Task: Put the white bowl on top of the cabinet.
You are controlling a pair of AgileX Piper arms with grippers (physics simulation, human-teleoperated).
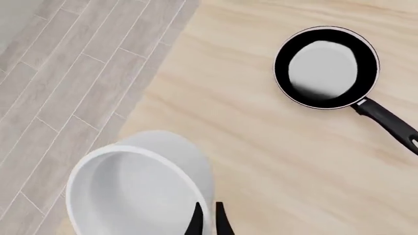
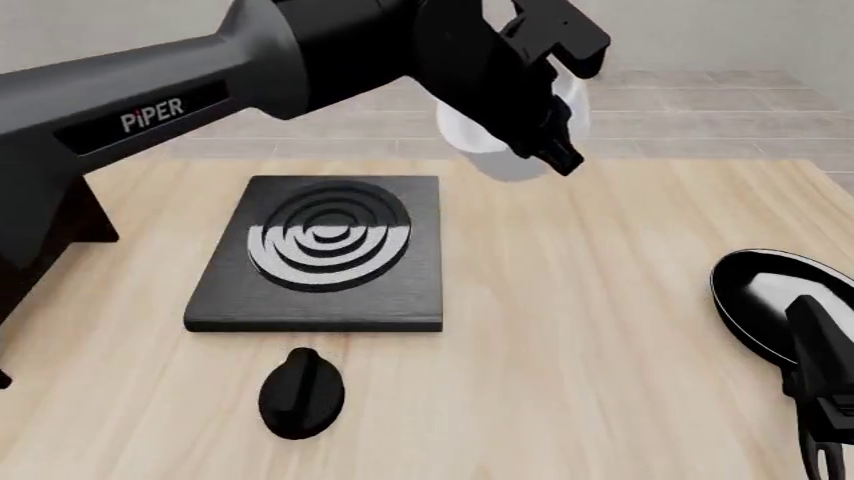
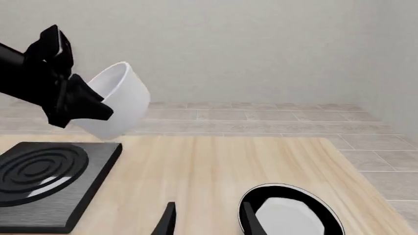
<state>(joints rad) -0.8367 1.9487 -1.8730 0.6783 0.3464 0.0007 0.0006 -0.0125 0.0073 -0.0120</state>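
The white bowl (image 2: 467, 135) hangs tilted in the air over the table's far edge, beyond the stove plate. My left gripper (image 2: 554, 145) is shut on its rim. In the left wrist view the two fingers (image 1: 196, 223) pinch the bowl's wall (image 1: 140, 186). The right wrist view shows the bowl (image 3: 124, 100) held up on the left. A dark brown shape at the front view's left edge looks like the cabinet (image 2: 83, 220), mostly hidden by my left arm. My right gripper (image 3: 209, 225) is open and empty, low at the front right (image 2: 821, 440).
A flat black stove plate (image 2: 320, 250) with rings lies left of centre, with a black knob (image 2: 300, 392) in front of it. A black frying pan (image 2: 767, 300) lies at the right, just beyond my right gripper. Tiled floor shows beyond the table's far edge.
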